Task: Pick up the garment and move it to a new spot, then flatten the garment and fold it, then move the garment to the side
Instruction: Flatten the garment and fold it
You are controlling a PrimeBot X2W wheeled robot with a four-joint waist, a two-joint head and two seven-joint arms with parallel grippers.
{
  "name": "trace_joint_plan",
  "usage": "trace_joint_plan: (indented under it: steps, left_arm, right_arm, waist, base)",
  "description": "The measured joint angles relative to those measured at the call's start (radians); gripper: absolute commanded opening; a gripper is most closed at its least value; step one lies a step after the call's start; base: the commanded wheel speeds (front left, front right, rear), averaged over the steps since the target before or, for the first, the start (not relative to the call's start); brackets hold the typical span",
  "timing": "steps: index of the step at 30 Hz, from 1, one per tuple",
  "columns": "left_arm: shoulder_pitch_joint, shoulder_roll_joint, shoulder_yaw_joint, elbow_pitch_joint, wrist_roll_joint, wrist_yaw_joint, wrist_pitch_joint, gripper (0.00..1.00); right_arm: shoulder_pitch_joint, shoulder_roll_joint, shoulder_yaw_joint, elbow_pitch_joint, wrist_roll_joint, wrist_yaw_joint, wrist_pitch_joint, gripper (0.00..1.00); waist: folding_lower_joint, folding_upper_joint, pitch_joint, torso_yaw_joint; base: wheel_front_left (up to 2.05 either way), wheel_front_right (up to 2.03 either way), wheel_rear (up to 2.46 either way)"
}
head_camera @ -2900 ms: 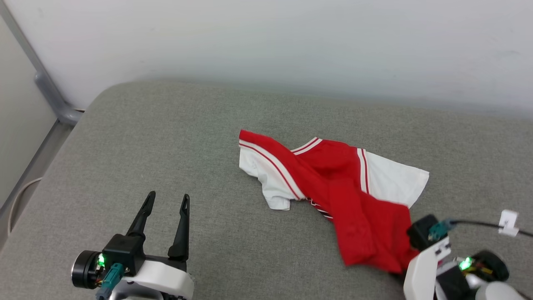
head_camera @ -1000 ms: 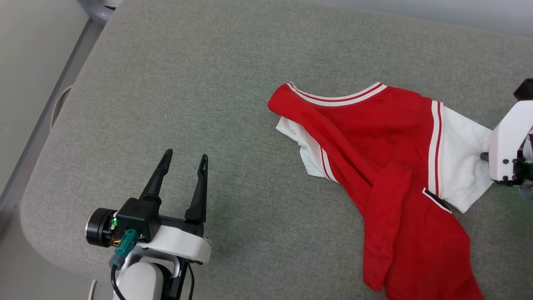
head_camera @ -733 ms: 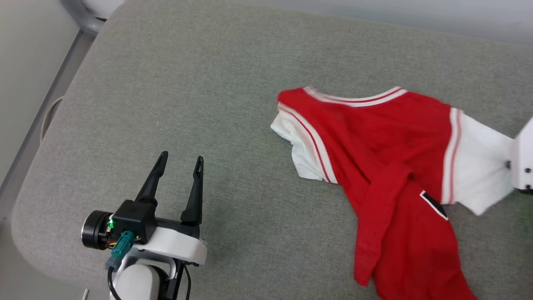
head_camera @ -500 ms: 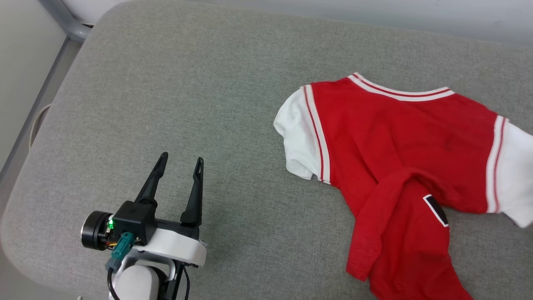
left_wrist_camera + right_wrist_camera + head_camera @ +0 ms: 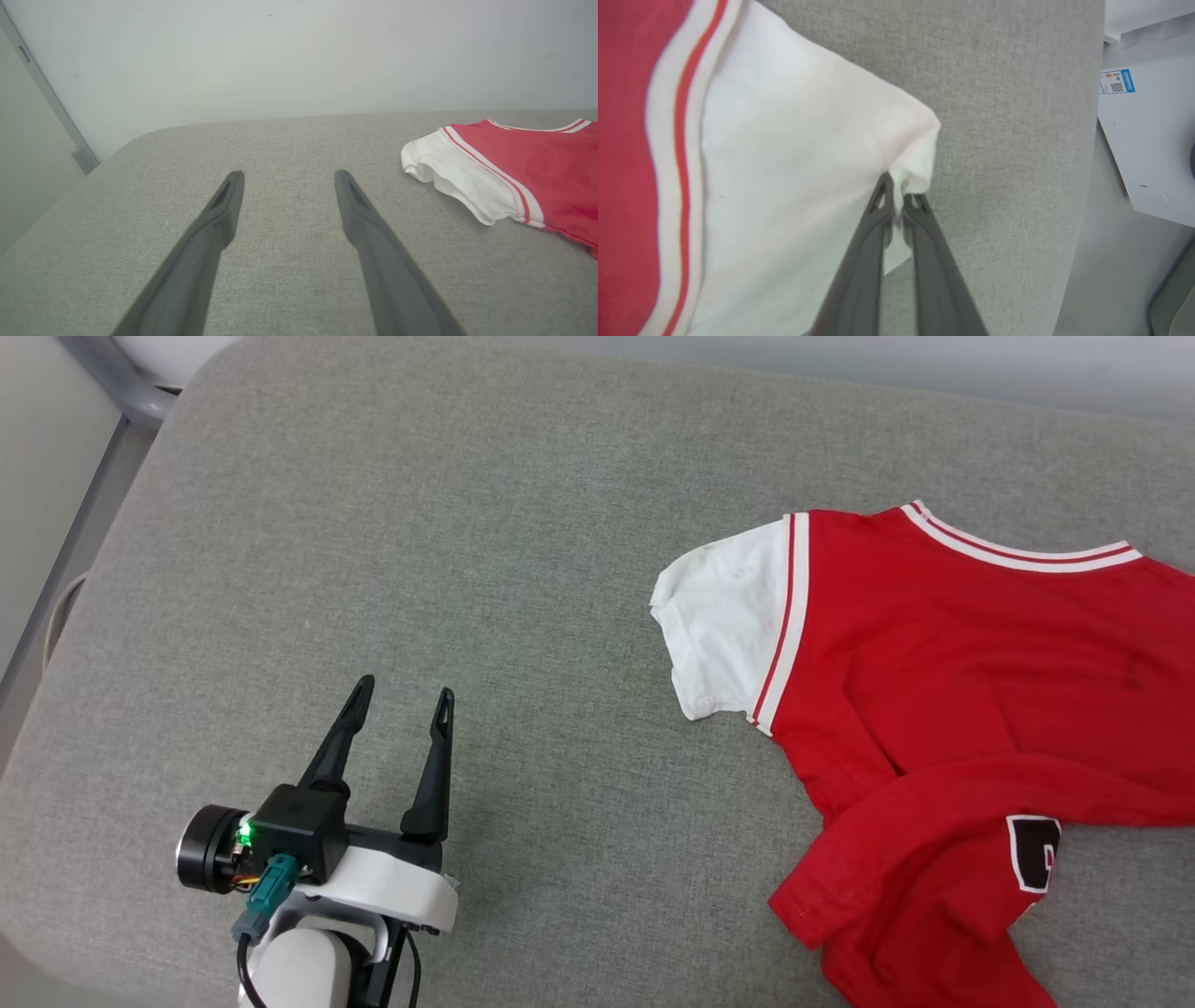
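The garment, a red jersey with white sleeves and striped trim, lies spread over the right half of the grey cushion; its lower part is folded over, showing a dark print. In the right wrist view my right gripper is shut on the hem of a white sleeve. My left gripper stands open over bare cushion at the lower left, well apart from the jersey's other white sleeve. The left wrist view shows that sleeve far right of the open fingers.
A pale wall rises behind the cushion. A grey metal post stands at the cushion's far left corner. In the right wrist view the cushion edge drops to the floor, where a white box with a label sits.
The right gripper has pulled the jersey by its sleeve to the right, spreading it out. The head camera has shifted. The left gripper has stayed open but moved slightly down and sideways.
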Motion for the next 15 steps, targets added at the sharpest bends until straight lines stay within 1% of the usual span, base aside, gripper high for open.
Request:
trace_joint_plan:
  steps: [4, 7, 12, 15]
  left_arm:
    - [-0.002, 0.000, 0.005, 0.001, 0.002, 0.001, 0.000, 1.00]
    - [-0.004, 0.002, 0.013, 0.000, 0.003, 0.001, 0.000, 1.00]
    - [-0.002, 0.002, 0.033, 0.001, -0.015, 0.001, 0.000, 1.00]
    - [0.005, 0.000, 0.048, 0.001, -0.028, 0.001, 0.000, 1.00]
  right_arm:
    - [-0.005, 0.038, -0.012, 0.008, -0.013, 0.000, -0.068, 1.00]
    - [-0.016, 0.062, -0.001, -0.003, -0.037, 0.000, -0.142, 1.00]
    - [-0.019, 0.128, 0.030, -0.066, 0.017, 0.000, -0.286, 1.00]
    - [0.002, 0.152, 0.061, -0.127, 0.058, 0.000, -0.387, 1.00]
  waist:
    - [0.0000, 0.0000, -0.011, -0.014]
    - [0.0000, 0.0000, -0.026, -0.029]
    - [0.0000, 0.0000, -0.071, -0.063]
    - [-0.0001, 0.0000, -0.103, -0.091]
  base:
    - [0.00, 0.00, 0.00]
    - [0.00, 0.00, 0.00]
    - [0.00, 0.00, 0.00]
    - [0.00, 0.00, 0.00]
